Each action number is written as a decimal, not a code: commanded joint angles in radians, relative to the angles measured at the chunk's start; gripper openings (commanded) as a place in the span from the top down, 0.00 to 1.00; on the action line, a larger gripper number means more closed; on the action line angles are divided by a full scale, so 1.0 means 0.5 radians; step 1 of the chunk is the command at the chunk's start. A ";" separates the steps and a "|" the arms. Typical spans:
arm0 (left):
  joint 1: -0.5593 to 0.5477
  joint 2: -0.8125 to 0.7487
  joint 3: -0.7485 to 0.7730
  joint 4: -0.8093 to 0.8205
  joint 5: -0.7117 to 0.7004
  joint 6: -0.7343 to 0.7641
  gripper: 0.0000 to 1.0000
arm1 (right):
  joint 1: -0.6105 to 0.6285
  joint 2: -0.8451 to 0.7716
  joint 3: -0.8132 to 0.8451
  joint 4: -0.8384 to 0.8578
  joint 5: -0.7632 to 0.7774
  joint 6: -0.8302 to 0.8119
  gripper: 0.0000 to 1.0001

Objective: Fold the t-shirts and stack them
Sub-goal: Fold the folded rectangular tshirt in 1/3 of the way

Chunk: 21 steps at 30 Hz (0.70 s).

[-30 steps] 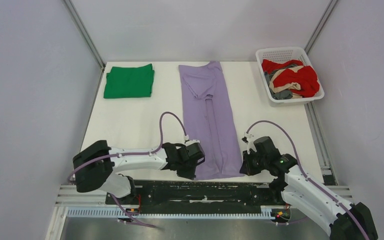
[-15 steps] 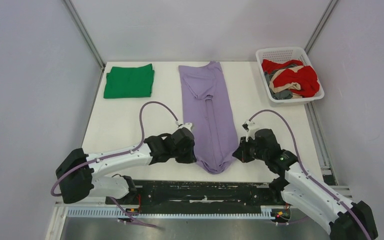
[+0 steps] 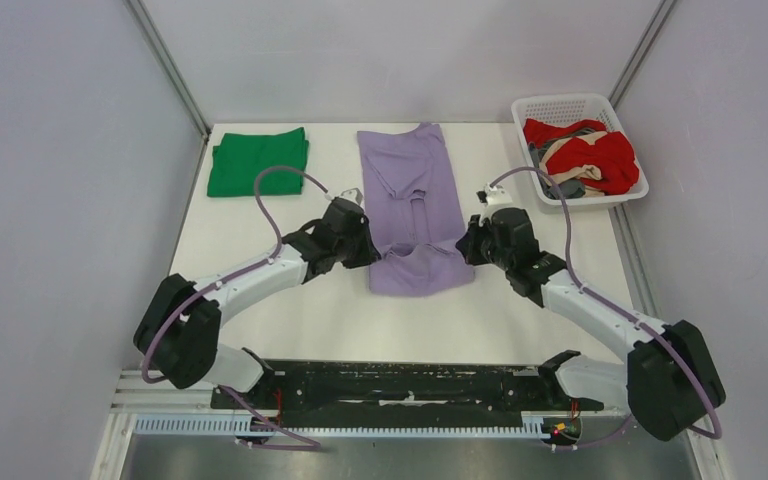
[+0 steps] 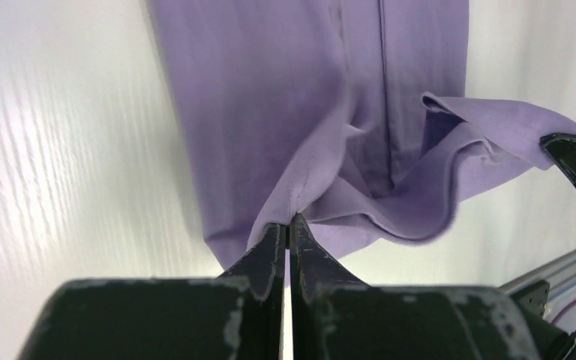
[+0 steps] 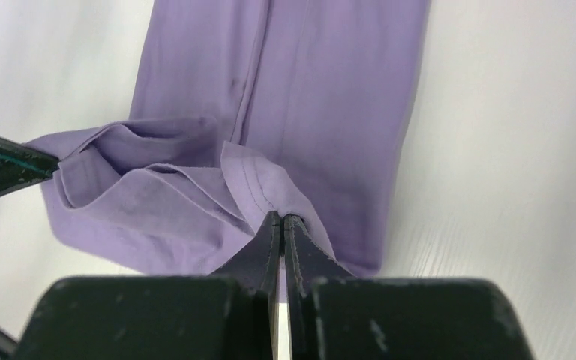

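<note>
1. We count the green t-shirt (image 3: 258,162) as done. It lies folded flat at the far left corner of the table (image 3: 260,290), and we take it as the base of the stack.
2. The lavender t-shirt (image 3: 415,200) is mid-fold. It lies lengthwise in the middle of the table as a narrow strip with its sides already turned in. Its near end is lifted and doubled over toward the collar.
3. The left gripper (image 4: 289,221) is pinched tight on the near-left hem corner, and the right gripper (image 5: 281,219) is clamped on the near-right one. The cloth sags between them.
4. By our judgement this shirt needs the hem laid down and let go, perhaps one more fold, then a carry onto the green.
5. The basket (image 3: 570,103) at far right holds the red shirt (image 3: 610,160), the tan shirt (image 3: 563,152) and the grey shirt (image 3: 563,188), all crumpled. We judge the task well short of halfway.
</note>
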 commanded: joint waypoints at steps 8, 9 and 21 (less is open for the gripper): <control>0.295 0.321 0.358 0.238 0.100 0.246 0.98 | -0.166 0.416 0.388 0.447 0.087 -0.198 1.00; 0.311 0.349 0.390 0.238 0.093 0.254 0.98 | -0.175 0.468 0.421 0.464 0.075 -0.205 1.00; 0.438 0.778 0.741 0.223 0.060 0.372 0.97 | -0.299 0.914 0.616 0.745 -0.100 -0.153 1.00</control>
